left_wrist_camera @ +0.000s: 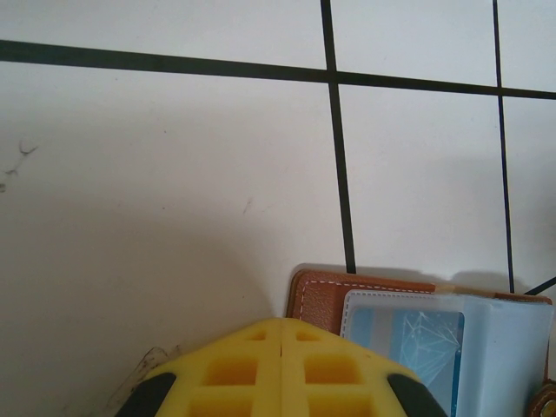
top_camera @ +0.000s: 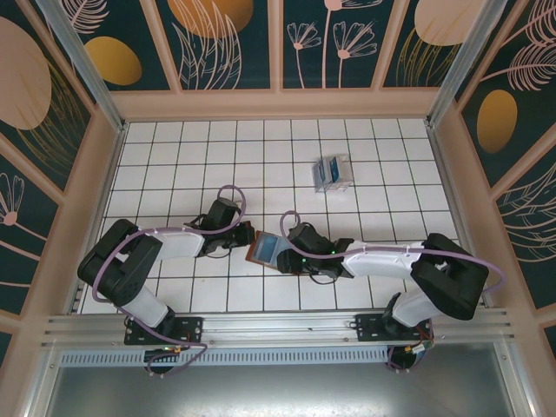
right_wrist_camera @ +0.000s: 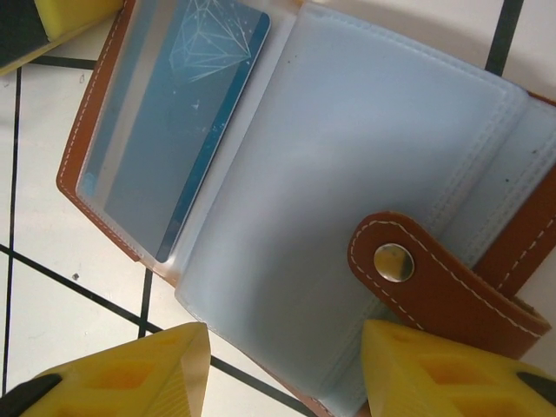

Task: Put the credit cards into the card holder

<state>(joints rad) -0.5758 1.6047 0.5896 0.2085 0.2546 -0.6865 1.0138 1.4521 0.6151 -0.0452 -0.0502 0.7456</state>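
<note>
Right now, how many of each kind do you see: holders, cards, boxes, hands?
Card holder: 1
Blue card, in its sleeve: 1
Clear box: 1, contents too small to count
Hands: 2, left hand and right hand
Total: 5

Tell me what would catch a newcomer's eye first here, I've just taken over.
The brown card holder lies open in the middle of the table, with one blue card showing inside it. The right gripper hangs open over it, and the left gripper sits shut beside its corner. Farther back stands a clear box holding something blue.
</note>
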